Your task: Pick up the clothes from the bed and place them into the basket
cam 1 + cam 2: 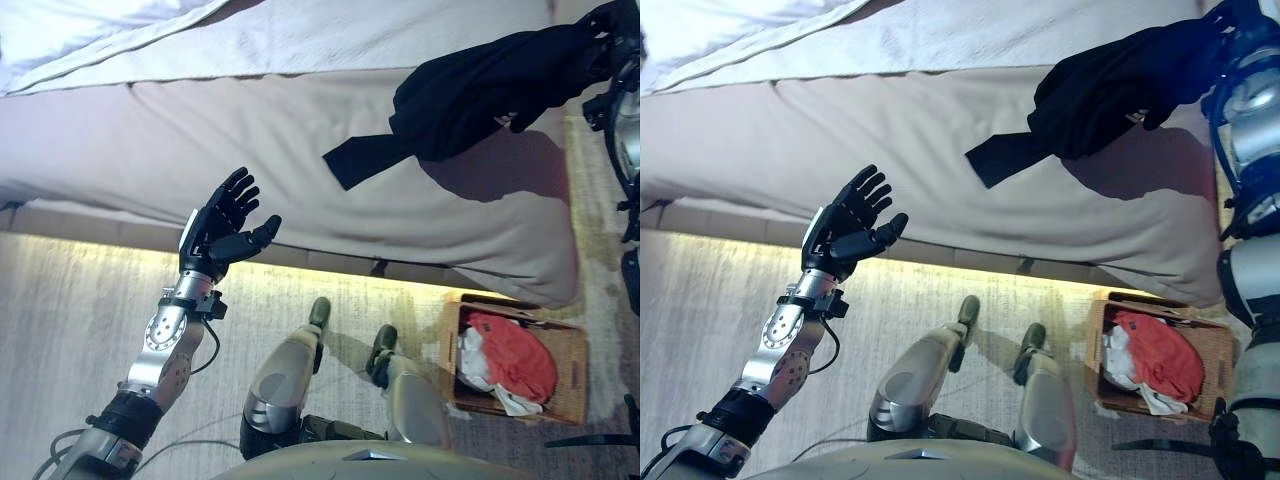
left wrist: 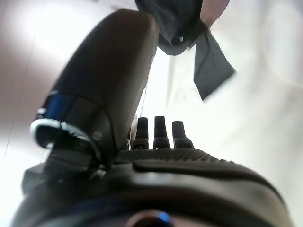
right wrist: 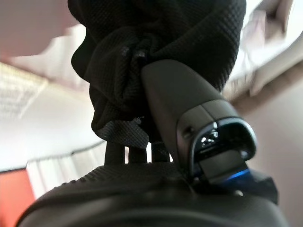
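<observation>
A black garment [image 1: 470, 95] hangs above the right end of the bed [image 1: 250, 140], one sleeve trailing down toward the mattress. My right hand [image 1: 606, 22] at the upper right is shut on it; the right wrist view shows the black cloth [image 3: 156, 52] bunched between thumb and fingers. My left hand [image 1: 225, 225] is open with fingers spread, raised by the bed's near edge at the left, holding nothing. The wicker basket [image 1: 571, 350] stands on the floor at the lower right with red and white clothes [image 1: 510, 365] in it.
A white duvet [image 1: 90, 35] lies bunched at the bed's far left. The bed's side drops to a lit strip along the carpet [image 1: 70, 310]. The basket stands just off the bed's right corner.
</observation>
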